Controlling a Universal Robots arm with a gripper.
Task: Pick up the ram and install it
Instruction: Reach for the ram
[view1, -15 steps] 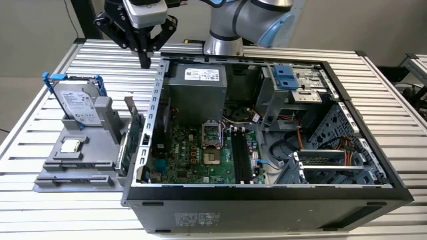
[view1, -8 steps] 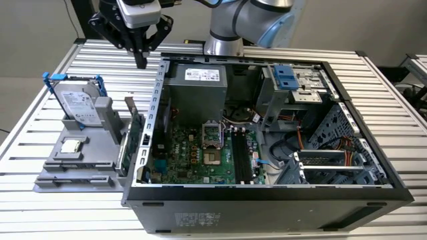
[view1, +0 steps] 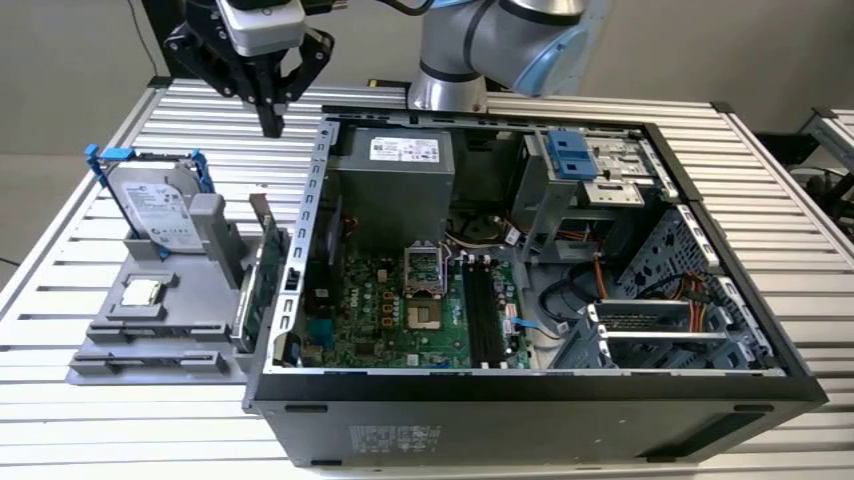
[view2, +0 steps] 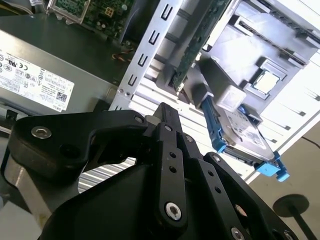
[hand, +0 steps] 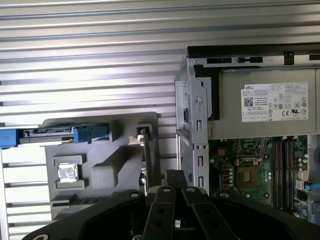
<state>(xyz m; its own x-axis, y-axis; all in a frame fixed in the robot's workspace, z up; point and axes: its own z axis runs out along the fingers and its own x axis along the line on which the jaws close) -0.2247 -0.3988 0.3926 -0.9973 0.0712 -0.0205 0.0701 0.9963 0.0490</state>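
The work stands at the approach to the pick, with nothing lifted yet. The gripper hangs above the slatted table, just outside the computer case by its rear corner near the power supply. Its fingers are drawn together to a narrow point and hold nothing. The ram stands on edge in the grey holder, which lies just beside the case's outer wall on the exterior view's left. It sits between that wall and the hard drive in its blue frame, with the green expansion card close alongside. The gripper is well above the stick and apart from it. The black slots on the motherboard inside the case look unfilled. As I judge it, a grasp calls for the fingers to part first. They must then line up across the stick's thin edge and come down straight, staying clear of the case wall and the card next to it.
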